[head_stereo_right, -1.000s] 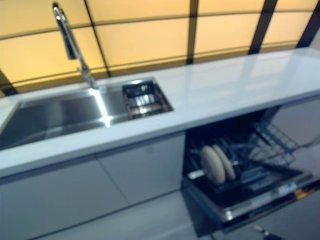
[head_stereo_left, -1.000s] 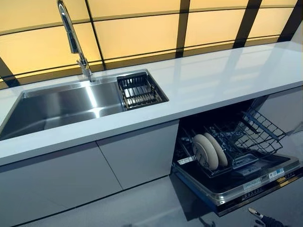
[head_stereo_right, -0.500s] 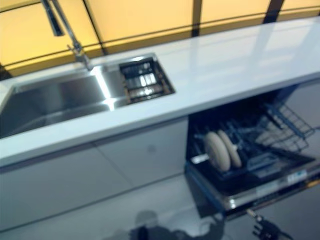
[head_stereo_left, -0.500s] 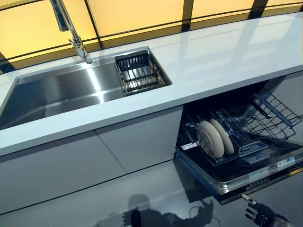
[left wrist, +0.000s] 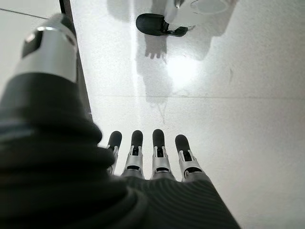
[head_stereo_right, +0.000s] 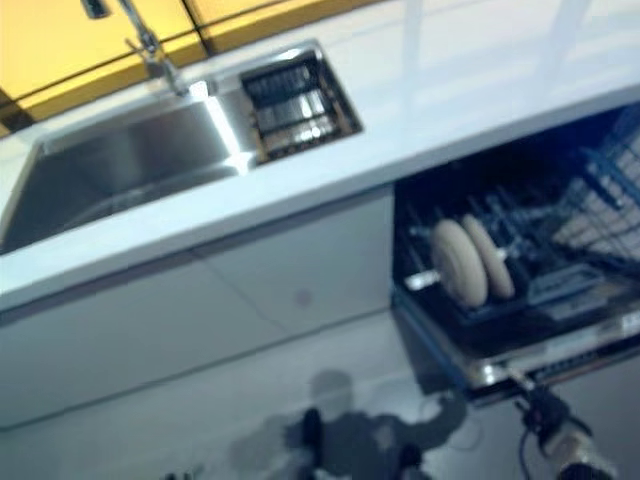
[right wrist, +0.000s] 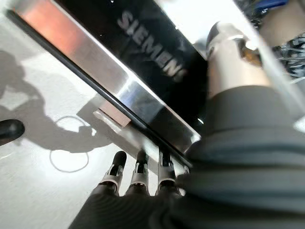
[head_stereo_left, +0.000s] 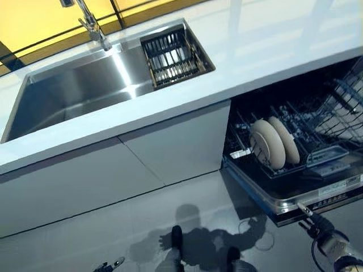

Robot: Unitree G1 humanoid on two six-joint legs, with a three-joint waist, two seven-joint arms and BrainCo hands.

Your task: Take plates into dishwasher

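Observation:
Two cream plates stand on edge, side by side, in the lower rack of the open dishwasher under the counter. The dishwasher's door is folded down. My right hand hangs just below the door's front edge, fingers straight, holding nothing. My left hand is low over the floor, fingers straight and empty; only its fingertips show at the bottom of the left eye view.
A white countertop runs across, with a steel sink, a tap and a dark drainer basket in it. Grey cabinet doors stand left of the dishwasher. A wire rack juts out at the right.
The camera has tipped down, so the whole scene has shifted up. My right hand stays by the door's front edge, and my left hand's fingertips have come into view at the bottom.

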